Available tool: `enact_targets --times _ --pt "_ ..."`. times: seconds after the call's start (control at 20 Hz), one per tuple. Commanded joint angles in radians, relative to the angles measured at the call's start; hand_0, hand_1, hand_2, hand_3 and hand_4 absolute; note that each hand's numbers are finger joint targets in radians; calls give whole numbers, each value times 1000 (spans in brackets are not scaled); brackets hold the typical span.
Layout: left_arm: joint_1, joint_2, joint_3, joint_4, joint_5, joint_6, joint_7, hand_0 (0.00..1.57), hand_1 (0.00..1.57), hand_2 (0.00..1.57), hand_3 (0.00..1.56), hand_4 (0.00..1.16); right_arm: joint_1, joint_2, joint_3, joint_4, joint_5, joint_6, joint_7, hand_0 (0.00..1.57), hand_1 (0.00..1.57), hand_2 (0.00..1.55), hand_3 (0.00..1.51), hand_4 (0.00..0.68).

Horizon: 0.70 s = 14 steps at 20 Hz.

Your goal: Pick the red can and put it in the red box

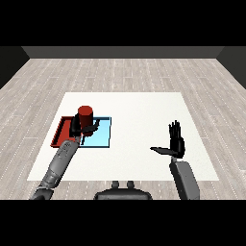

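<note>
The red can (85, 115) is upright and held in my left hand (79, 128), whose fingers curl round its lower part. It hangs over the seam where the red tray (61, 130) meets the light blue tray (102, 137). Whether the can touches a tray floor I cannot tell, since the hand hides its base. My right hand (177, 141) is raised over the table's right side, fingers straight up and thumb out to the left, holding nothing.
The two trays lie side by side at the left of the white table (139, 120), red on the outside, blue toward the middle. My left forearm (60, 163) reaches in over the table's near left edge.
</note>
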Motion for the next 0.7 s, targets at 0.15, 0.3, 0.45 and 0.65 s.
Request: enact_targets --times 0.15,0.3,0.45,0.65 --pt "-129 62 99 349 -45 -50 -3 1544 1544 1523 1445 1079 -26 13 -23 94 15 4 -25 0 0 0 0 0" --pt "-111 91 182 515 -14 -55 -91 1571 1571 1560 1457 1101 -19 -15 -29 91 15 39 -35 0 0 0 0 0" --pt "-121 136 251 687 21 -113 -173 1571 1571 1566 1485 1091 -67 2 -46 128 9 27 -43 0 0 0 0 0" --pt "-210 84 245 938 -54 -27 -209 1571 1571 1571 1501 1040 -5 -16 -47 92 4 72 -81 0 0 0 0 0"
